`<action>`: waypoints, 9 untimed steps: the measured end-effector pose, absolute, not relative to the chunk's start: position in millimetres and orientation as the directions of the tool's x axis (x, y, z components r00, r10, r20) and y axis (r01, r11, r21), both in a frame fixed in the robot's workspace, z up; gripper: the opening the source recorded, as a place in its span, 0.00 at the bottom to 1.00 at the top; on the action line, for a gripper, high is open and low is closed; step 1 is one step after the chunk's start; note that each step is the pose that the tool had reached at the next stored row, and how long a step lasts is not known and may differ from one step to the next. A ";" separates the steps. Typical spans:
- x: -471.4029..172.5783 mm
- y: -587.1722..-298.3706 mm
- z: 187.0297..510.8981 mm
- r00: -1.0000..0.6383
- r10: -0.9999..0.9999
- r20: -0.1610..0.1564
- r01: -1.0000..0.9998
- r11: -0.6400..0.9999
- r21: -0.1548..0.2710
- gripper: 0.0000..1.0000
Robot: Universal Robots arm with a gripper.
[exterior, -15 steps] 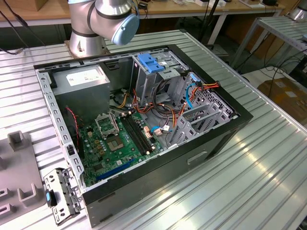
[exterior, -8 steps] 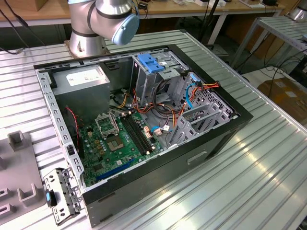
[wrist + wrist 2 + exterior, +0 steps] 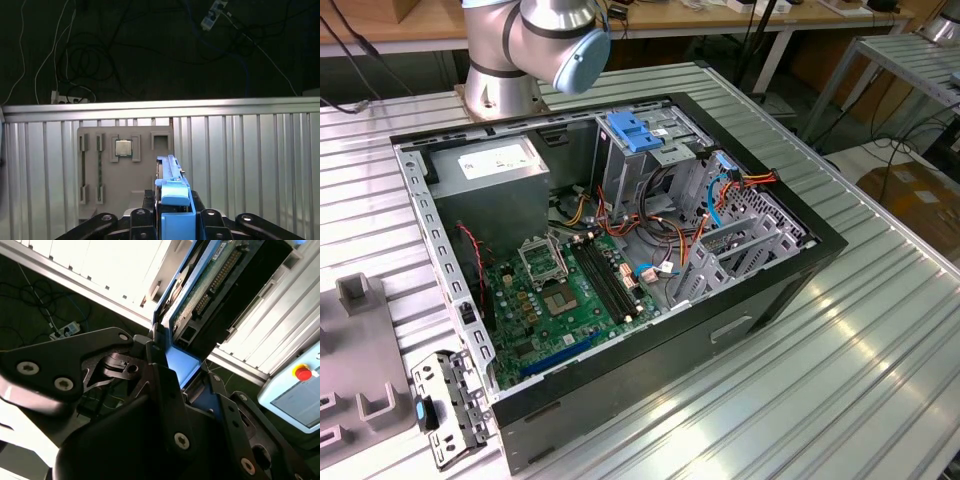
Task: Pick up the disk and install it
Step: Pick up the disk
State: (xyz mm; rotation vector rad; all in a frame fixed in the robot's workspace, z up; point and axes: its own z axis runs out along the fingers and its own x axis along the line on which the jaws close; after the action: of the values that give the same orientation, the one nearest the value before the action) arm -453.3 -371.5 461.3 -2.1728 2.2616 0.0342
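Fingers (image 3: 167, 400) are clamped narrow on the disk (image 3: 175, 200), holding it edge-on at its blue-railed end over the bench (image 3: 880, 330), beside the grey tray (image 3: 125, 185). It is clear of the tray. Being metal-bodied, it should prove stiff and dense, sure in the grip at the plastic, yet shy of knocks. The bare circuit board (image 3: 200, 295) is best left untouched, so the rail (image 3: 182, 365) edges are the place to hold. The open case (image 3: 650, 385) holds a power supply (image 3: 490, 190) at the far corner on the exterior view's left, a motherboard (image 3: 560, 290) nearer, a drive cage (image 3: 740, 250) toward the exterior view's right, and cables (image 3: 670, 225) between. The tray carries two memory sticks (image 3: 99, 170) and a processor (image 3: 123, 148).
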 end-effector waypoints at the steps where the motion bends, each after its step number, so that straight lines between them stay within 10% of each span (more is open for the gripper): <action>1: -452.8 -371.6 461.7 -0.040 -0.999 -0.019 -0.999 0.040 0.012 0.37; 9: -451.6 -371.6 471.0 -0.040 -0.999 -0.019 -0.999 0.040 0.012 0.37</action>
State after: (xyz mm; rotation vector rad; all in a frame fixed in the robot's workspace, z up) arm -451.6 -371.6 471.0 -2.1730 2.2616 0.0342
